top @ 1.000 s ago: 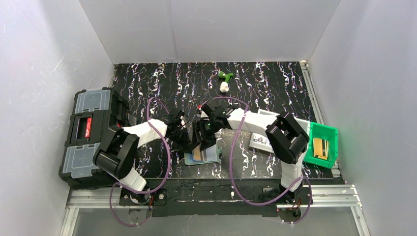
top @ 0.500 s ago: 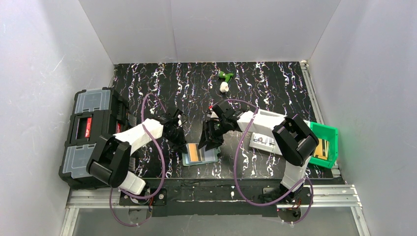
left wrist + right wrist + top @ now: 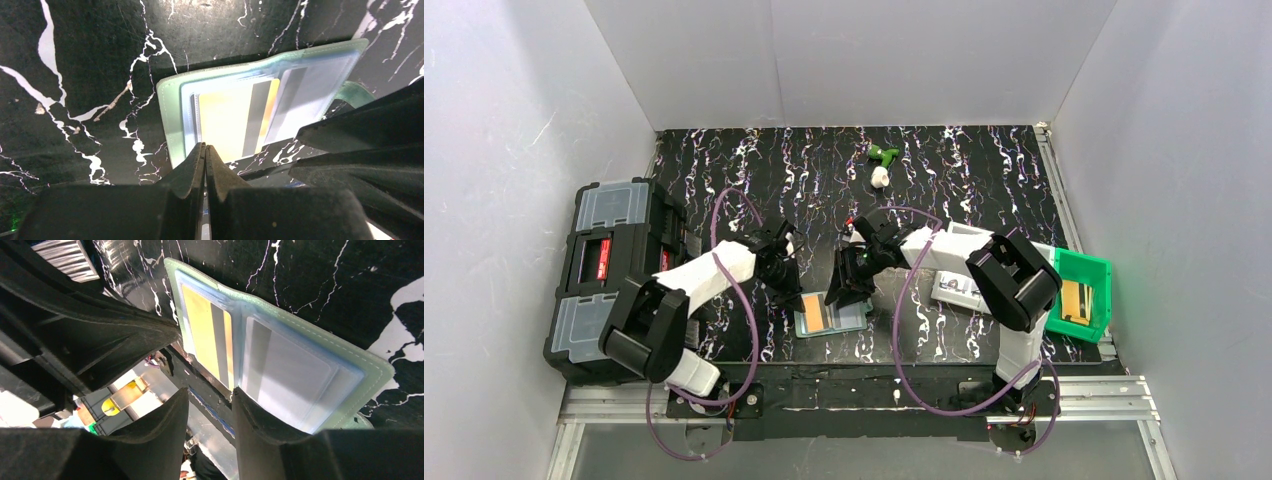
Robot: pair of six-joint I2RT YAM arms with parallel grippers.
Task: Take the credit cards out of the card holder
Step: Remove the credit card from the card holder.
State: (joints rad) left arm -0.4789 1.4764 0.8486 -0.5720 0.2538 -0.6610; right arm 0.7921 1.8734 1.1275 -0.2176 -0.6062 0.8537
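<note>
Card holder [image 3: 832, 312] lies open on the tabletop [image 3: 984, 180], credit cards [image 3: 235, 120] not yet out. Left gripper [image 3: 205, 150], at its 10 o'clock, closed and empty; right gripper [image 3: 207, 395], at 1 o'clock, parted and empty.

2 white-black arms [image 3: 714, 270]; looping purple cables [image 3: 755, 335]

A black toolbox [image 3: 609, 275] sits at the tabletop's [image 3: 984, 170] left edge. A green bin [image 3: 1086, 263] occupies the right edge, a white tray [image 3: 952, 291] beside it.
</note>
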